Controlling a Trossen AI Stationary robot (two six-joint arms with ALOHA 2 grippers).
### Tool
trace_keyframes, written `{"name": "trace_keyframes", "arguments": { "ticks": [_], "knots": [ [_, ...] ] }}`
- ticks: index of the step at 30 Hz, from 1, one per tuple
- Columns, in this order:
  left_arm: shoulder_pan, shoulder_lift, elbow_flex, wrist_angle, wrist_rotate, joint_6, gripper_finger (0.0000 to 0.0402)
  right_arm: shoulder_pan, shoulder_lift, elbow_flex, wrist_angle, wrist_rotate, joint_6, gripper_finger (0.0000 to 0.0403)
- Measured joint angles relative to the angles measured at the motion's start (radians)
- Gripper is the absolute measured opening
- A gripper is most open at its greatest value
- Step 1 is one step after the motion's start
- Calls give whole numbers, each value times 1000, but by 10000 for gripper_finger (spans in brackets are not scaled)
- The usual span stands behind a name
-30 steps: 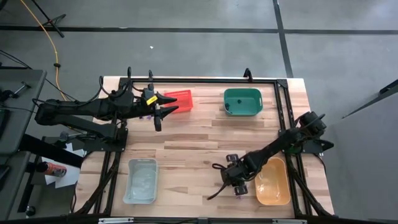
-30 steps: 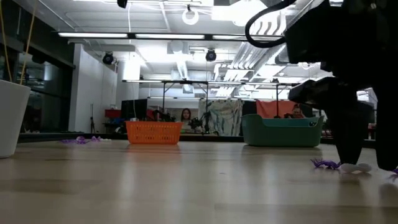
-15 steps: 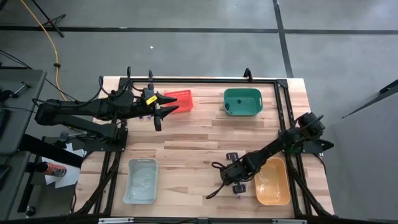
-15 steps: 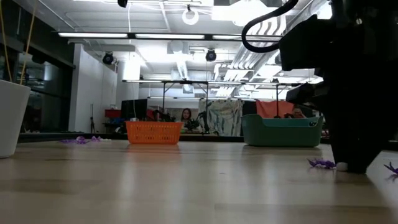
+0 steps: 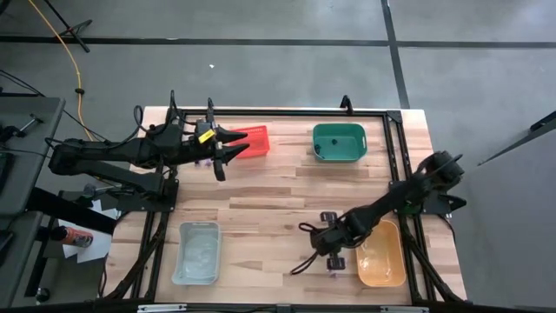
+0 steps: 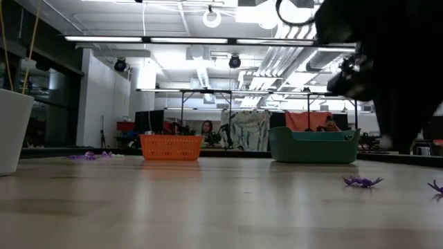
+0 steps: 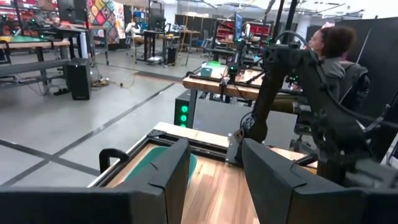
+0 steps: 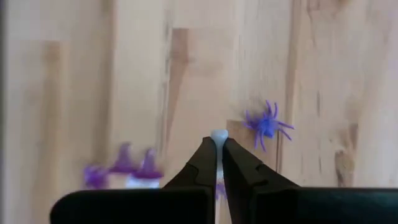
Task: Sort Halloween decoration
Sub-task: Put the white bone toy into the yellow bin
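The table is pale, matt plank wood with visible grain, the purple spider trinket looks like smooth plastic, and the red basket, green bin and orange bin look plastic.

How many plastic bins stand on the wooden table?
4: a red plastic basket far left, green tub far right, clear tray near left, orange tub near right. None seems hidden.
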Motion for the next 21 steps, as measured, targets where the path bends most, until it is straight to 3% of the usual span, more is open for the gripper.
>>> {"name": "trace_keyframes", "arguments": {
  "ticks": [4,11,16,21],
  "knots": [
    [0,-4,0,4,0,0,136,-25,-121,0,-11,3,-9,3],
    [0,-3,0,2,0,0,136,-177,-302,1,91,145,-94,2],
    [0,-3,0,2,4,0,136,-335,-344,1,350,157,-235,1],
    [0,-3,0,2,7,0,136,-479,-328,3,717,51,-329,1]
  ]
}}
